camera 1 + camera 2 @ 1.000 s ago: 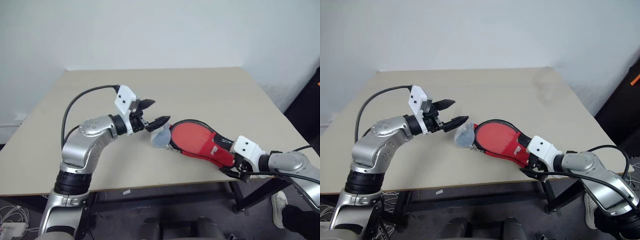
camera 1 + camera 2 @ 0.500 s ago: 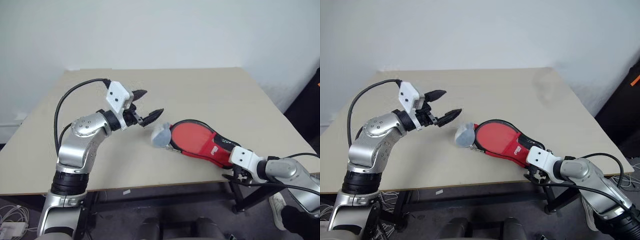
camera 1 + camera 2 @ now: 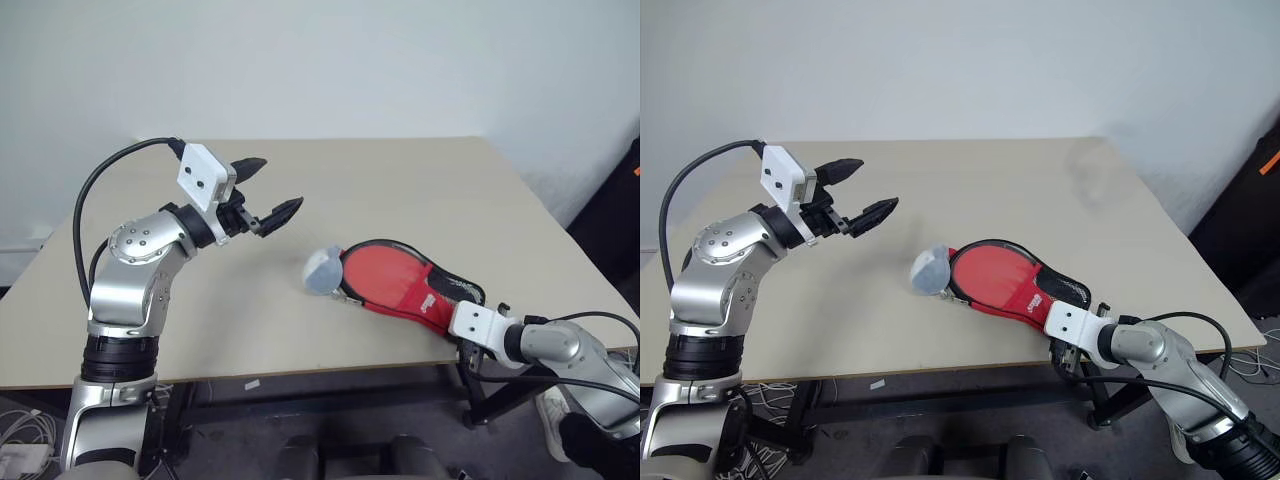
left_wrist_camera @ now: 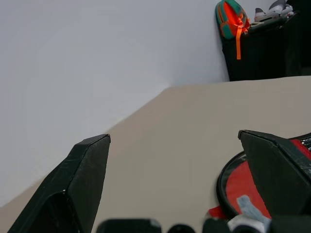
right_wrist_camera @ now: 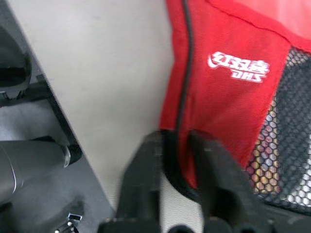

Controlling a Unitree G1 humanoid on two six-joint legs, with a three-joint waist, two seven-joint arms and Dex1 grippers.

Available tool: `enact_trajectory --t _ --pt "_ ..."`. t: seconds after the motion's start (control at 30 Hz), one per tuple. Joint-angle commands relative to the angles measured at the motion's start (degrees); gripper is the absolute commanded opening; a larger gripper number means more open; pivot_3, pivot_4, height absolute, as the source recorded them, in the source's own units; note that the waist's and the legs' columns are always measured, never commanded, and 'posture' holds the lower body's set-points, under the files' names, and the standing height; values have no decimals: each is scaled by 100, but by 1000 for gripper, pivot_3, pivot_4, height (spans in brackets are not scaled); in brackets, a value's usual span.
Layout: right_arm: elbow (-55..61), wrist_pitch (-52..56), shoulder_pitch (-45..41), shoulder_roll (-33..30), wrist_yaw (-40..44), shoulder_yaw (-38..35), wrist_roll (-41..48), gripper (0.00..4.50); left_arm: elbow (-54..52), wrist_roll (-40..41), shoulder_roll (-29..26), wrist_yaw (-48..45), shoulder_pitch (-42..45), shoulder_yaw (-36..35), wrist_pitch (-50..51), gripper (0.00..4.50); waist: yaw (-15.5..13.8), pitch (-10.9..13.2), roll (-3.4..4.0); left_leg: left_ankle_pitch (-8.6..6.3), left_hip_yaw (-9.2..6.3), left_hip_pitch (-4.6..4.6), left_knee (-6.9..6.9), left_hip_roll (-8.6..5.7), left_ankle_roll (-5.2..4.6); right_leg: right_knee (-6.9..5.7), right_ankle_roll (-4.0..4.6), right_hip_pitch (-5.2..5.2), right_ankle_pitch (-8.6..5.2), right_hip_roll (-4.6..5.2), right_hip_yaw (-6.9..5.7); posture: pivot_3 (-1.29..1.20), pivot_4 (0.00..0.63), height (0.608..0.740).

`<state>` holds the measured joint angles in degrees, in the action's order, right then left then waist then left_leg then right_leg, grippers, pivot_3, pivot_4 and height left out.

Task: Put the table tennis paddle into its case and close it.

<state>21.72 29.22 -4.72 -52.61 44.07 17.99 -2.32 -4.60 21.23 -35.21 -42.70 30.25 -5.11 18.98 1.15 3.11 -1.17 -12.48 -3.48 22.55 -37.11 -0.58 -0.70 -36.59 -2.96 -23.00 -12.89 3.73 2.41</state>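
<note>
- Since a second ago the left gripper (image 3: pixel 268 190) has pulled up and away to the left of the case (image 3: pixel 400 282), while the right gripper (image 5: pixel 176 145) has dropped to the case's narrow end at the near right table (image 3: pixel 420 180) edge and closed.
- Head views: the case lies near the right front corner, round end pointing left, with a silvery flap (image 3: pixel 322 270) sticking out there. The left gripper hovers well apart from it, fingers spread, holding nothing.
- Left wrist view: the case's round end sits low at the right, partly behind the right-hand finger.
- Right wrist view: both fingers pinch the case's black piped edge (beside the white logo (image 5: pixel 238 67)).
- The paddle itself I cannot make out; it is probably inside.
- To do this step well, I would keep that pinch firm, anchoring the case while the left tucks the flap.
</note>
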Motion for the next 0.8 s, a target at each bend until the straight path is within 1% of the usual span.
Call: enact_trajectory --t 0.03,0.23,0.3,0.43,0.53,0.8 --pt "-105 -17 -113 39 59 37 -226 34 -12 -5 -89 -43 250 -152 -123 4500 0 0 -2 0 0 0 0 0 0 0 -1 0 0 0 0 0 0 740" --pt "-107 25 -371 79 174 47 -333 34 52 -29 -107 -66 297 -156 -163 4500 3 0 -6 0 -1 -2 -1 1 0 -1 -5 2 3 -1 -1 0 0 740" --pt "87 317 -575 183 379 -43 -63 34 83 -36 -119 -90 306 -159 -196 4500 12 0 -6 0 0 -2 -1 2 0 -3 -5 1 4 -2 0 0 0 740" --pt "699 1211 -1102 414 959 -341 802 34 190 -58 -175 -157 365 -177 -265 4500 20 2 -5 0 0 0 1 9 1 -8 -5 -7 5 -9 1 0 0 740" --pt "1010 1423 -1296 284 1342 -320 1106 34 274 -83 -214 -205 407 -173 -336 4500 8 2 -4 0 -2 5 3 11 1 -8 -7 -13 6 -11 0 0 0 740" --pt "1380 2077 -1609 58 1936 -243 1888 34 260 -104 -240 -233 365 -174 -412 4500 0 3 -6 -1 -3 7 -4 6 2 -7 -7 -9 5 -4 -3 0 0 740"
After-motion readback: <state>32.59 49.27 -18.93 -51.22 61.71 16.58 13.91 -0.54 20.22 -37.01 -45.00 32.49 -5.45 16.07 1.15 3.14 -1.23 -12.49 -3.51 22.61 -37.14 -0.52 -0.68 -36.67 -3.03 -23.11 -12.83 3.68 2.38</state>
